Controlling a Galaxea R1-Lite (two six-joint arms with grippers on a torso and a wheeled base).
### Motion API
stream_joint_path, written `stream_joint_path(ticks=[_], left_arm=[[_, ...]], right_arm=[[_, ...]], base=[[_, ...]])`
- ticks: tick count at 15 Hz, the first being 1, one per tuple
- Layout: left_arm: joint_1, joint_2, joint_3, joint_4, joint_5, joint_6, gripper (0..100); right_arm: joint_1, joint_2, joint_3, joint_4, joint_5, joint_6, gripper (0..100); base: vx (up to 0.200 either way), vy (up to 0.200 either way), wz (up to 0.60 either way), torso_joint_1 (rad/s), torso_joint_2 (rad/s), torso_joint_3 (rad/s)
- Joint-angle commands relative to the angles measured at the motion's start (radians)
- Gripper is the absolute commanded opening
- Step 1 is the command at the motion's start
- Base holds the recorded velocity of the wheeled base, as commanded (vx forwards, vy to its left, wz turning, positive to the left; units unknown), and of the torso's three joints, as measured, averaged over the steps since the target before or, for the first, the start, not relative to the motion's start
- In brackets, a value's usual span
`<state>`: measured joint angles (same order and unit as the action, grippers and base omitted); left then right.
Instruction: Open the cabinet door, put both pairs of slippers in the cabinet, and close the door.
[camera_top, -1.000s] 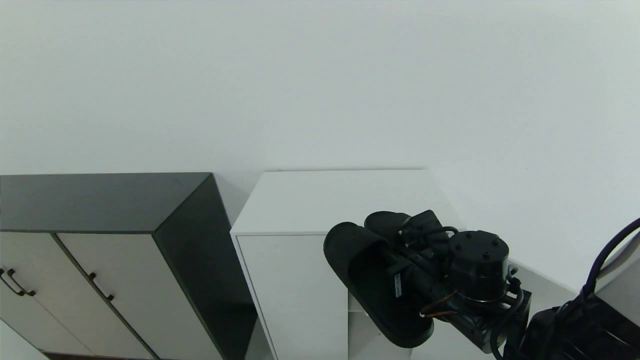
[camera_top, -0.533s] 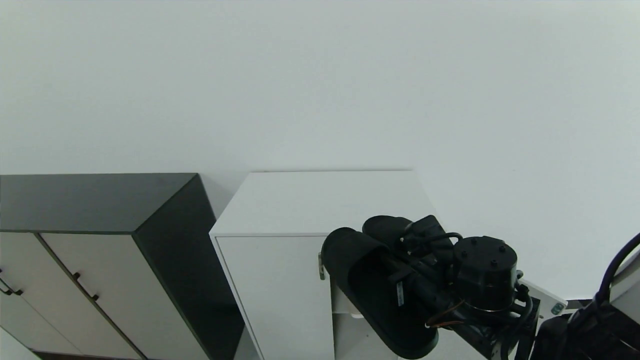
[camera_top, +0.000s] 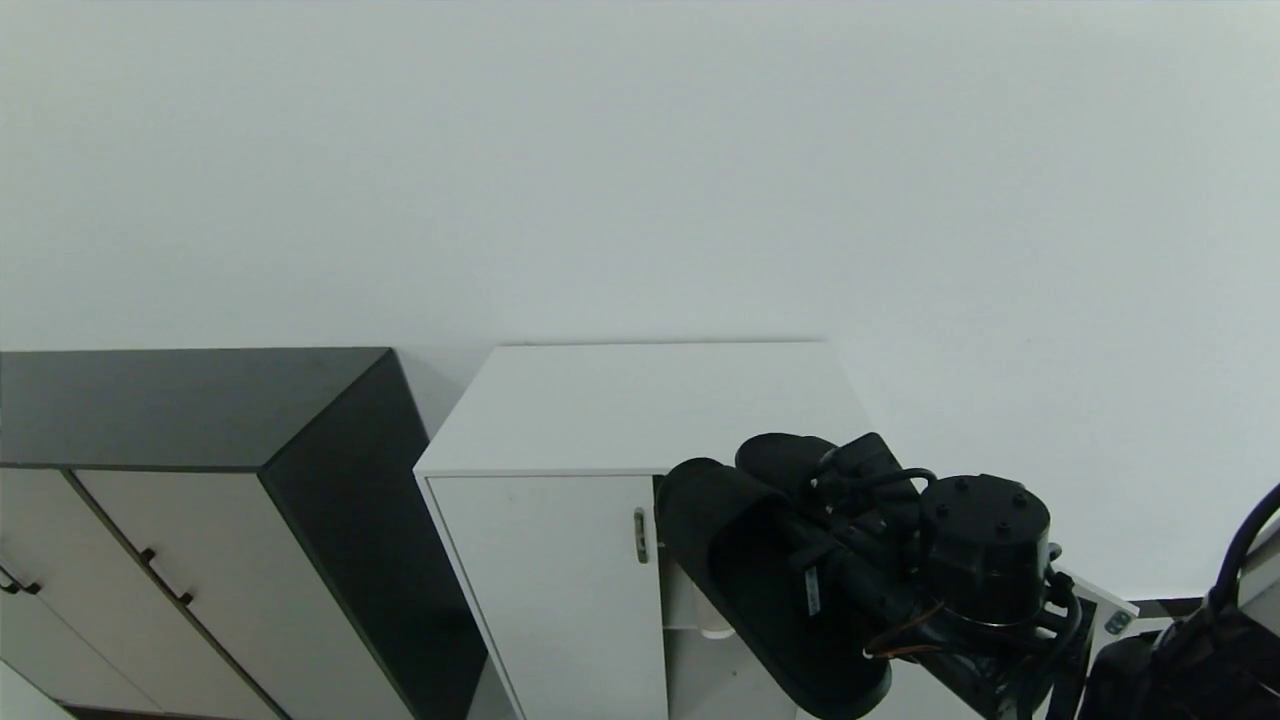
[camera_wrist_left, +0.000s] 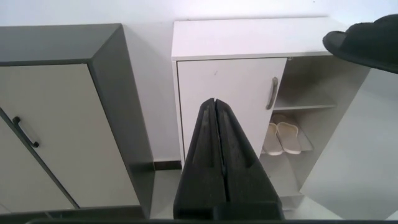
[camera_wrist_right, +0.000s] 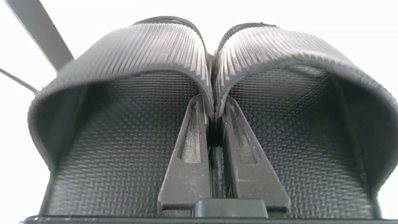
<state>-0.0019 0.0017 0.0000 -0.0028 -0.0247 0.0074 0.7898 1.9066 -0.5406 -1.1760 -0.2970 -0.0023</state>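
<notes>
The white cabinet (camera_top: 640, 400) stands in the middle of the head view, its left door (camera_top: 545, 590) closed and its right side open. A pair of pale slippers (camera_wrist_left: 286, 137) lies on a low shelf inside the open compartment. My right gripper (camera_wrist_right: 214, 109) is shut on the pair of black slippers (camera_top: 770, 570), pinching the two straps together, and holds them in the air before the open compartment. The black slippers (camera_wrist_left: 367, 40) also edge into the left wrist view. My left gripper (camera_wrist_left: 216, 106) is shut and holds nothing, some way back from the closed left door.
A dark-topped cabinet (camera_top: 200, 400) with pale doors and black handles stands close to the left of the white one. The white cabinet's right door (camera_top: 1100, 600) is swung open toward me at the right. A plain white wall runs behind.
The head view has shifted, so both cabinets sit further left in the picture. Relative to the white cabinet, the black slippers in my right gripper now hang further right, off the closed door.
</notes>
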Motion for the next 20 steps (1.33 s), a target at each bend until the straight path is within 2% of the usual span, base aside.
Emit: stream_joint_path(ticks=[1, 4, 8, 14, 20], left_arm=[[0.0, 0.0, 0.0, 0.0, 0.0, 0.0, 0], [0.0, 0.0, 0.0, 0.0, 0.0, 0.0, 0], [0.0, 0.0, 0.0, 0.0, 0.0, 0.0, 0], [0.0, 0.0, 0.0, 0.0, 0.0, 0.0, 0], [0.0, 0.0, 0.0, 0.0, 0.0, 0.0, 0]], right_arm=[[0.0, 0.002, 0.005, -0.001, 0.001, -0.001, 0], [0.0, 0.0, 0.013, -0.002, 0.004, -0.004, 0], [0.032, -0.006, 0.068, -0.059, 0.001, -0.03, 0], [0.046, 0.017, 0.094, -0.087, 0.006, -0.025, 0], [0.046, 0.025, 0.096, -0.088, 0.004, -0.025, 0]], base=[[0.0, 0.0, 0.0, 0.0, 0.0, 0.0], [0.0, 0.0, 0.0, 0.0, 0.0, 0.0], [0.0, 0.0, 0.0, -0.135, 0.32, 0.171], [0.0, 0.0, 0.0, -0.168, 0.39, 0.212], [0.0, 0.0, 0.0, -0.23, 0.54, 0.316]])
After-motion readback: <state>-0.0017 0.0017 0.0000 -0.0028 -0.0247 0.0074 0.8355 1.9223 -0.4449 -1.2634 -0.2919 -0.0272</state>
